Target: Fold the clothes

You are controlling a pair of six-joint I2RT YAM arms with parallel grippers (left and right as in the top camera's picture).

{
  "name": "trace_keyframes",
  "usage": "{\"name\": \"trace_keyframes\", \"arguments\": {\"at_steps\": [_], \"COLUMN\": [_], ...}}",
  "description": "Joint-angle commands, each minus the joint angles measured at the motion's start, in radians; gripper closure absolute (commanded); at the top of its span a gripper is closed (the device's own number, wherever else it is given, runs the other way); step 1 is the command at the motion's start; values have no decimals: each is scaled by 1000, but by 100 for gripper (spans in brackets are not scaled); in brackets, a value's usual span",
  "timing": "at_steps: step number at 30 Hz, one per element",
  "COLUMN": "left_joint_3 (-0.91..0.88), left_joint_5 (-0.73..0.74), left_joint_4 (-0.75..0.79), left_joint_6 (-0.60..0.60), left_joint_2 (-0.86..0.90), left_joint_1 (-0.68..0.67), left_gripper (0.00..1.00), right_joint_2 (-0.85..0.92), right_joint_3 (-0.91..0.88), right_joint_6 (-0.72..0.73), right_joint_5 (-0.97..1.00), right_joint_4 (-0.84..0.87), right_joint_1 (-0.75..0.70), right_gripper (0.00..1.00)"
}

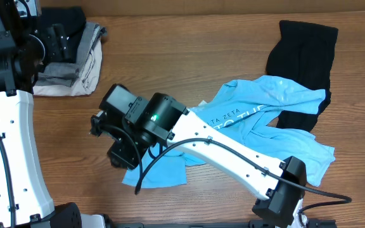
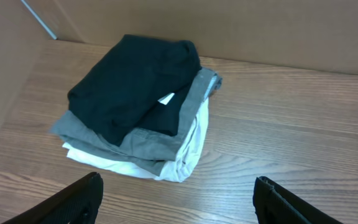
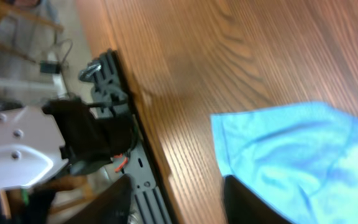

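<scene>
light blue t-shirt [image 1: 274, 95] lies crumpled, overlapping the black garment [image 1: 303, 50].

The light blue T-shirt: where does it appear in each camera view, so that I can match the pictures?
Overhead: the light blue T-shirt lies crumpled right of centre, overlapping the black garment.
Left wrist: not in it; the folded pile shows instead.
Right wrist: one corner fills the lower right.
Shared landmark: the wooden table.

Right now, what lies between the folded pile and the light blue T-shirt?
Overhead view: bare wooden table between pile and T-shirt, partly hidden by the right arm.
</scene>
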Motion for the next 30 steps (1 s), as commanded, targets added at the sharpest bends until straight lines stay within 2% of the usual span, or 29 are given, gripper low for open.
{"name": "trace_keyframes", "arguments": {"at_steps": [1, 5, 6, 7, 9, 11, 15, 18, 24, 30], "left_joint_3": [21, 20, 20, 18, 18, 18, 18, 18, 18, 18], "left_joint_5": [-20, 15, 39, 80, 114, 117, 117, 117, 110, 110], "left_joint_4": [0, -3, -3, -3, -3, -3, -3, -2, 44, 127], "left_joint_6": [19, 19, 19, 19, 20, 20, 42, 42, 42, 55], "left_joint_2": [-6, -5, -5, -1, 11, 32, 97, 159, 292, 407], "left_joint_1": [6, 2, -3, -15, -41, -81, -169, -235, -365, -484], "left_gripper": [21, 20, 21, 21, 21, 21, 22, 31, 33, 33], "right_joint_2": [-59, -104, -108, -106, -95, -74, -12, 63, 231, 338], "right_joint_3": [32, 32, 32, 32, 32, 32, 32, 32, 32, 32], "right_joint_6": [58, 94, 95, 114, 121, 121, 110, 98, 82, 74], "right_joint_5": [145, 201, 201, 200, 197, 183, 150, 136, 126, 118], "right_joint_4": [-20, -42, -43, -42, -42, -40, -24, 0, 51, 158], "right_joint_1": [-126, -365, -431, -578, -727, -898, -1130, -1255, -1384, -1409], "right_gripper": [37, 11, 8, 5, 0, 0, 2, 5, 6, 11]}}
